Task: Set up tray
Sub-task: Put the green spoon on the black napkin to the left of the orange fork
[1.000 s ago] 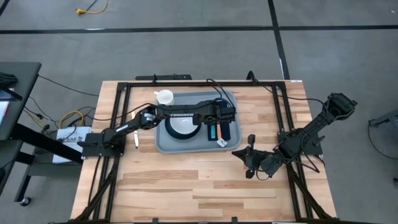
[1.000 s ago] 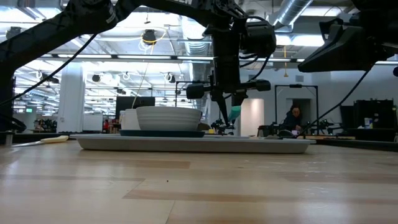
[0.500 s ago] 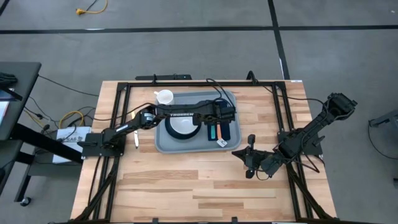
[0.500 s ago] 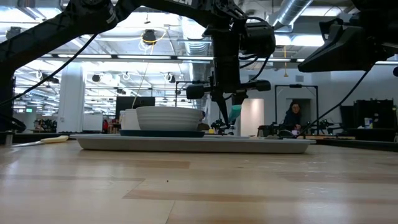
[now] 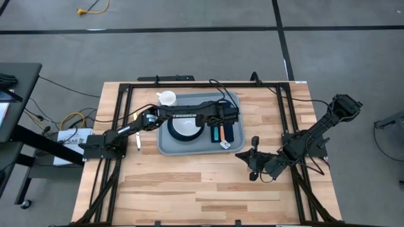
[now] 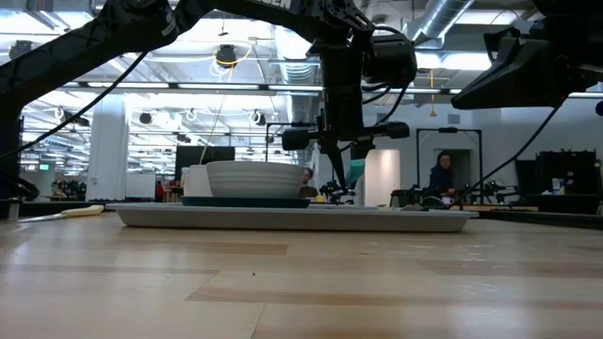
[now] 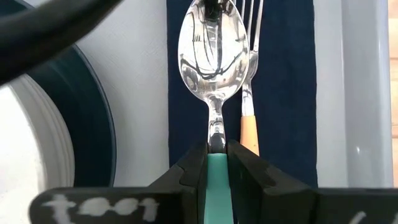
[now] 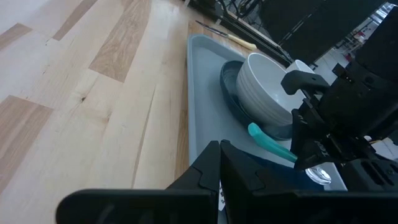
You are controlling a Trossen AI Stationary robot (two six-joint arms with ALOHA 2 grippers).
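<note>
Evidently the left gripper (image 7: 217, 163) is pinched onto the teal handle of a shiny metal spoon (image 7: 214, 74), holding it lengthways over the dark navy folded napkin (image 7: 283, 93) so that it comes down parallel to, and just beside, the metal fork with a pale orange handle (image 7: 250, 121) already lying there. That alignment reads as deliberate: cutlery goes side by side on the napkin, next to the dishes. In the low view the spoon handle looks tilted, its free end raised off the tray, so my judgement is that the spoon is not fully laid down.

Beside the napkin sits a white ribbed bowl (image 8: 264, 90) on a dark teal round plate (image 8: 231, 93), near the tray's middle. A white cup (image 5: 167, 98) stands at the tray's far-left corner, and a pale-handled utensil (image 5: 137, 142) lies on the bench off the tray's left edge.

Holding all this is the large flat grey-blue plastic tray (image 5: 165, 146), rectangular with rounded corners and a low raised rim, smooth and matte; it lies toward the far edge of the bench, about mid-width. The right gripper (image 8: 219, 163) waits near the tray's near-right corner, its fingers pressed together on nothing.
</note>
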